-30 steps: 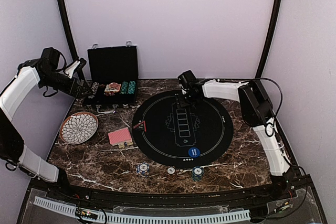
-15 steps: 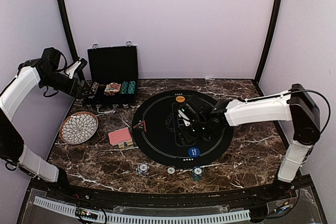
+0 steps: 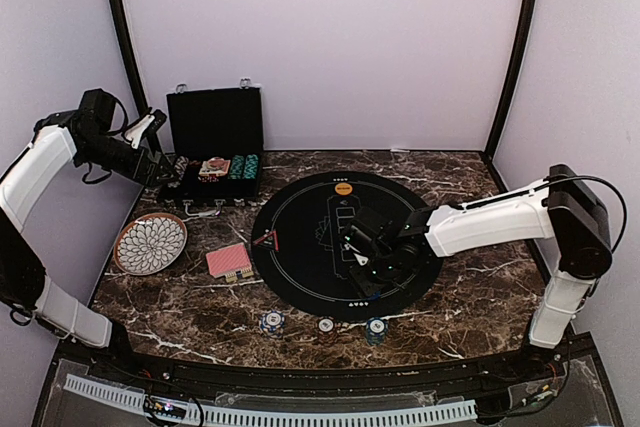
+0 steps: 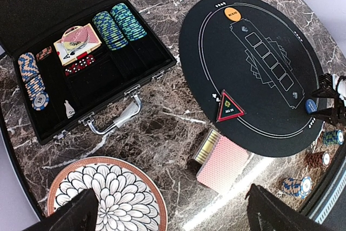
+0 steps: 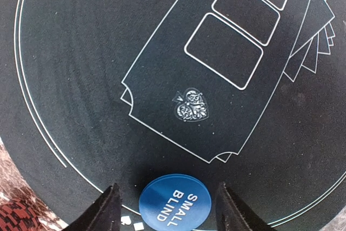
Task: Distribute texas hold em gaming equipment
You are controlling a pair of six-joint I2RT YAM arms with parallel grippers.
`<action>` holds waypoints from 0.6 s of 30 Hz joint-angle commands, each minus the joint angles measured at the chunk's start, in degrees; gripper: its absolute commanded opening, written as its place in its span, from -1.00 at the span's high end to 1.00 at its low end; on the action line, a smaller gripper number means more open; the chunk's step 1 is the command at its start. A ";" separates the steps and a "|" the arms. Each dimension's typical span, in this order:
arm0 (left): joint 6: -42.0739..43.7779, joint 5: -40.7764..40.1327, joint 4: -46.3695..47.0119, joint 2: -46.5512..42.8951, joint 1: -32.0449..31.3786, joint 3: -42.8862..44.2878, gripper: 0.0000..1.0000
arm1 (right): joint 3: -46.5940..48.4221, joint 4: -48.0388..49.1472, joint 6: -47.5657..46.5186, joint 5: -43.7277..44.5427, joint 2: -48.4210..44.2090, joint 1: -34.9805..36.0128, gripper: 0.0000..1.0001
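Worktop [image 3: 470, 307]: dark marble, bearing everything.
Round black mat [image 3: 300, 257]: play area, centre.
Black case [image 3: 215, 122]: open, far left, chips unshared inside. Left end effector [image 4: 175, 212] spread wide, empty, held high beside it, likely waiting.
Red-backed deck [image 4: 223, 157]: beside the mat's left edge.
Striped chip stacks [image 3: 271, 322]: near edge, seemingly player shares.
Blue "SMALL BLIND" disc [image 5: 174, 204]: glossy, white-lettered, at the mat's near rim. Right end effector [image 5: 168, 212] spread astride it, not touching, apparently lined up for pickup.

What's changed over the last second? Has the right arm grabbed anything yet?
The right gripper swept from the far edge of the mat toward the near edge, uncovering the orange disc. It now straddles the blue disc, jaws narrowing but not yet on it. Nothing was taken hold of. The left gripper, open by the case, plus the plate, cards and chip stacks, stayed put.
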 commanded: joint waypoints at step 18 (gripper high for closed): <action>0.11 1.05 -1.59 -2.05 -0.41 1.88 -0.97 | -3.72 1.56 1.96 0.63 -0.09 0.35 0.25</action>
